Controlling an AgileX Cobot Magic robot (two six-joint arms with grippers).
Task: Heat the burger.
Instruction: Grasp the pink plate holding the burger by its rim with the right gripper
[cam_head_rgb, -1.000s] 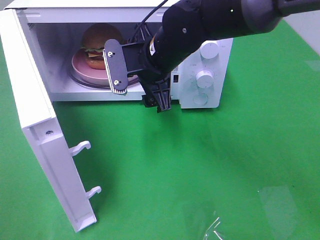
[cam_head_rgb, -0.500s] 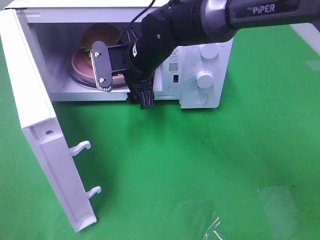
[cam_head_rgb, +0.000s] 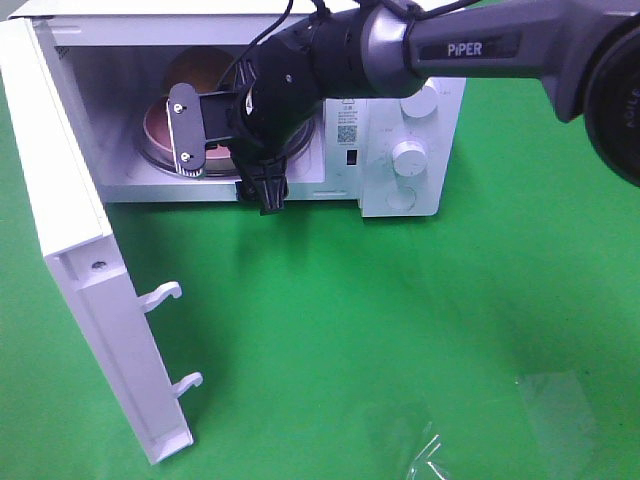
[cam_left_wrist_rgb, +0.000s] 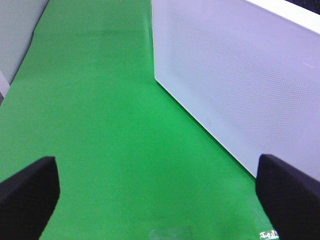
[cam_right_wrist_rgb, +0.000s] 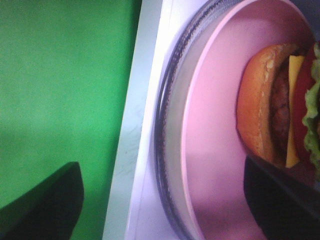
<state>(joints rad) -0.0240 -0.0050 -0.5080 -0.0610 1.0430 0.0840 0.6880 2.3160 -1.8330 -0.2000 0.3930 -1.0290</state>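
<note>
The burger sits on a round pink plate on the glass turntable inside the open white microwave. My right gripper reaches across from the right and hovers at the front of the microwave opening, open and empty, its fingers spread in front of the plate. In the right wrist view the burger shows bun, patty, cheese and lettuce on the plate, beyond the open right gripper. My left gripper is open and empty over the green cloth, and is out of the high view.
The microwave door stands swung open at the left with two latch hooks. Two knobs are on the panel at the right. Clear plastic wrap lies near the front edge. A white perforated panel is beside the left gripper.
My right gripper has moved left and deeper toward the microwave opening, staying open. The burger and plate have not moved.
</note>
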